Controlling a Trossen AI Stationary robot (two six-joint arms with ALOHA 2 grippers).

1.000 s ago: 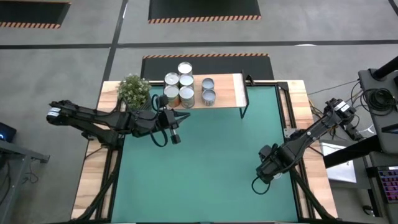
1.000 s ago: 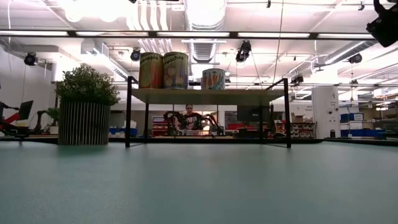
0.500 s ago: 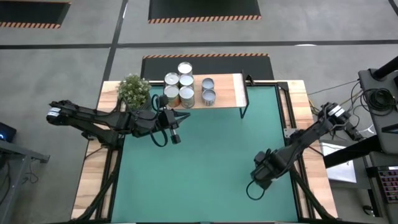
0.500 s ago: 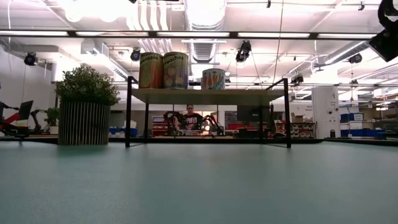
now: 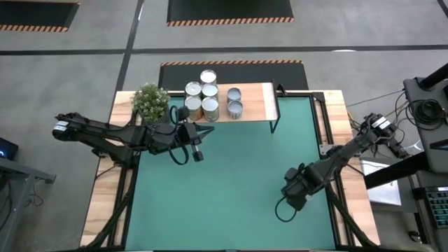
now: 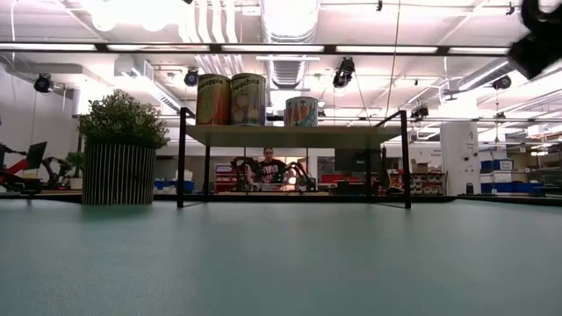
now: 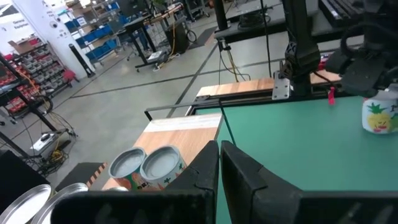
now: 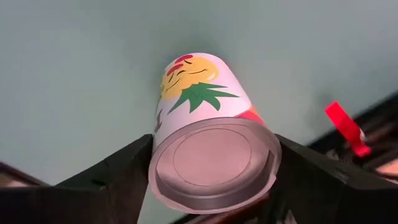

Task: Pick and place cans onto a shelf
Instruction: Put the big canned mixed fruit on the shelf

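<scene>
Your right gripper (image 8: pixel 211 186) is over the green tabletop (image 5: pixel 231 175) on its right side, and only its wrist view shows what it has: a white pineapple-label can with a silvery lid (image 8: pixel 208 134) sits between the two dark fingers (image 8: pixel 112 180), which are still part open. From overhead you see just the arm's dark head (image 5: pixel 295 189); the can is hidden beneath it. The left wrist view catches that same can (image 7: pixel 380 116) far across the table, under the other arm.

Your left gripper (image 7: pixel 219 163) is clenched with nothing in it, parked just in front of the light-wood shelf on black legs (image 5: pixel 255 105), beside the potted green plant in a ribbed pot (image 5: pixel 150 100).

Seven silver-topped cans (image 5: pixel 208 89) stand on the shelf board toward its left end. The low view shows their sides (image 6: pixel 230 99): tan, orange and greenish labels, wording too small to read.

Behind the table you've got an open workshop with ceiling ducts and shelving, and a seated person (image 6: pixel 268 167) visible under the shelf.
</scene>
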